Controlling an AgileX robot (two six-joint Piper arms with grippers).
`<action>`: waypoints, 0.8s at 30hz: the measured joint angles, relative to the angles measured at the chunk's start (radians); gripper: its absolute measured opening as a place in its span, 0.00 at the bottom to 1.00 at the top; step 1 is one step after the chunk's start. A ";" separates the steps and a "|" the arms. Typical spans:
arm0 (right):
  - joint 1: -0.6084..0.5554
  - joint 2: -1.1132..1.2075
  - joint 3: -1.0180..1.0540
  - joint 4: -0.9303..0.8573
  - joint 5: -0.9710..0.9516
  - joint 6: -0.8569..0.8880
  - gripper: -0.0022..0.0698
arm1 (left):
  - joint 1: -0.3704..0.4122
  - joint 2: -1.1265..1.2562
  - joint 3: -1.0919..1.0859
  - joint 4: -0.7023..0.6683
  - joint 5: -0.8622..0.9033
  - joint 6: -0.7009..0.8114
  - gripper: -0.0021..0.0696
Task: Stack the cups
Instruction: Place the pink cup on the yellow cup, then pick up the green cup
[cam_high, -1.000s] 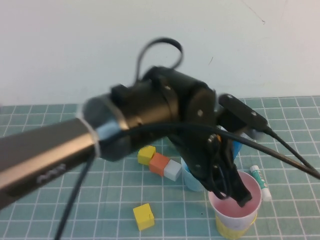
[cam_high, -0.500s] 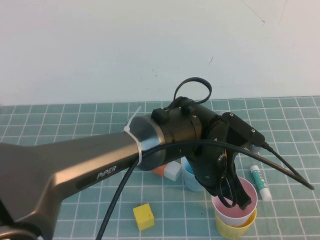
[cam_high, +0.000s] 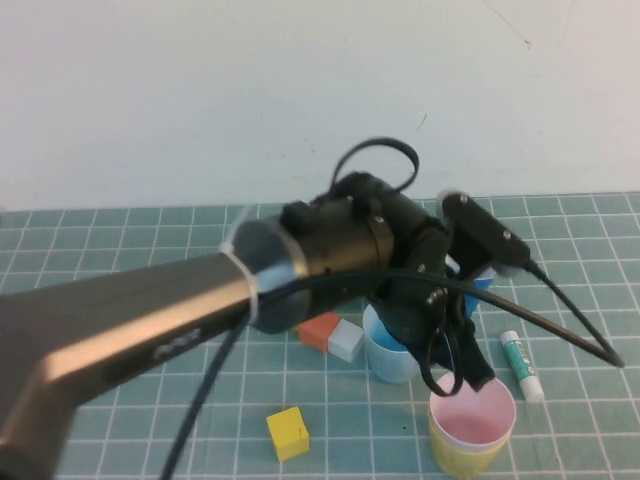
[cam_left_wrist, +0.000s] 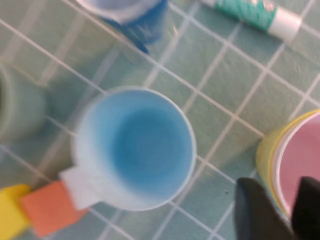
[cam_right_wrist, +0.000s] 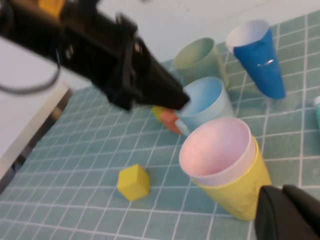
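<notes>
The pink cup (cam_high: 472, 418) sits nested inside the yellow cup (cam_high: 462, 458) at the front right. My left gripper (cam_high: 465, 375) hangs just above its far left rim, open, with one finger (cam_left_wrist: 255, 210) outside the yellow wall and the other over the pink inside. The light blue cup (cam_left_wrist: 135, 147) stands upright beside it, empty. A sage green cup (cam_right_wrist: 200, 60) stands further back. My right gripper (cam_right_wrist: 281, 192) is shut and empty, well above the table near the yellow cup (cam_right_wrist: 240, 195); it does not show in the high view.
A dark blue cone cup (cam_right_wrist: 260, 55) stands behind the stack. A white and green tube (cam_high: 522, 365) lies to the right. A yellow block (cam_high: 287, 432) lies at the front, with orange (cam_high: 320, 330) and grey (cam_high: 346, 340) blocks by the light blue cup.
My left gripper has opened, let go of the pink cup and risen off its rim. The pink cup has settled deeper into the yellow cup.
</notes>
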 joint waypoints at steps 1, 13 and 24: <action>0.000 0.000 -0.009 0.000 0.010 -0.019 0.03 | 0.000 -0.023 0.000 0.020 0.000 -0.007 0.24; 0.000 0.122 -0.271 -0.196 -0.016 -0.257 0.03 | 0.000 -0.437 0.187 0.077 0.002 -0.048 0.03; 0.000 0.277 -0.369 -0.203 -0.082 -0.340 0.03 | 0.000 -0.758 0.663 0.104 -0.119 -0.255 0.03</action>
